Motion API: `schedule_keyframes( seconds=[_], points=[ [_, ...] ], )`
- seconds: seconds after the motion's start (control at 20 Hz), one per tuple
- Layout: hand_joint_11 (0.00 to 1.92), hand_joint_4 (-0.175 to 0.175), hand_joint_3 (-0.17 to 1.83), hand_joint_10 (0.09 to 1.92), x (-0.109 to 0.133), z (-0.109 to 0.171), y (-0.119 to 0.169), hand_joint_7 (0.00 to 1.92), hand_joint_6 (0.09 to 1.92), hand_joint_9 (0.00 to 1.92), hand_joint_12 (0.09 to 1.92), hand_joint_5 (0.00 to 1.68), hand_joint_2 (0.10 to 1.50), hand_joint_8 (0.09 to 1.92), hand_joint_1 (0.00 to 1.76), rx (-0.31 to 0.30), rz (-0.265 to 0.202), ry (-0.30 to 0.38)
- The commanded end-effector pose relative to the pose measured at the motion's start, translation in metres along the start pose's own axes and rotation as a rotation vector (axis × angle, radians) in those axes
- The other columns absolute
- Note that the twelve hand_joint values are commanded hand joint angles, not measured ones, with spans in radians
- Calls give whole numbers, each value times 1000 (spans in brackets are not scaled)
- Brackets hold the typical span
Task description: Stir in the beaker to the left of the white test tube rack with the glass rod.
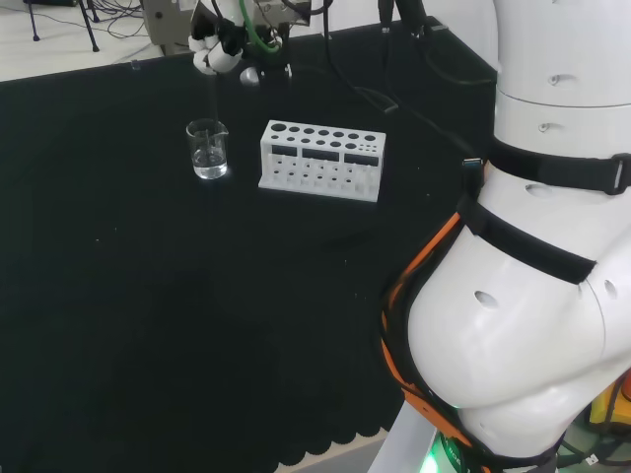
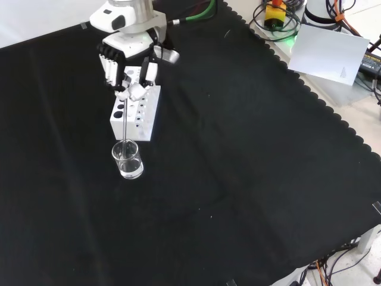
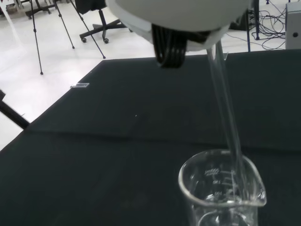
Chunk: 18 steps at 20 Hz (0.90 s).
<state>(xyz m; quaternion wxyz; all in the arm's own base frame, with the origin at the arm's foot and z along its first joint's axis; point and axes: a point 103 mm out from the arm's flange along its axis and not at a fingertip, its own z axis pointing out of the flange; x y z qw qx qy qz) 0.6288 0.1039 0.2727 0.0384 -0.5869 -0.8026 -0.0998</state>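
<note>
A small clear glass beaker (image 1: 208,150) (image 2: 128,159) (image 3: 221,190) with a little clear liquid stands on the black cloth, left of the white test tube rack (image 1: 321,160) (image 2: 136,111) in the head view. The hand (image 1: 222,51) (image 2: 128,65) hovers above the beaker, fingers and thumb curled on the top of a thin glass rod (image 2: 124,122) (image 3: 225,108). The rod hangs nearly upright and its lower end dips inside the beaker.
The arm's big white links (image 1: 532,256) stand at the right of the head view. Cables and a white sheet (image 2: 330,50) lie past the cloth's scalloped edge in the front view. Open black cloth surrounds the beaker and rack.
</note>
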Motion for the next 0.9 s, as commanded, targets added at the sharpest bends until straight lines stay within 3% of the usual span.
schedule_keyframes(
  seconds=[0.05, 0.9],
  points=[
    [1631, -175, 746, 796, 31, 2, -3, 1259, 532, 1608, 810, 1217, 635, 1009, 1322, -1, -41, 2],
    [1633, -175, 753, 792, 32, -8, -7, 1262, 529, 1610, 807, 1221, 630, 1006, 1322, -33, -48, -11]
  ],
)
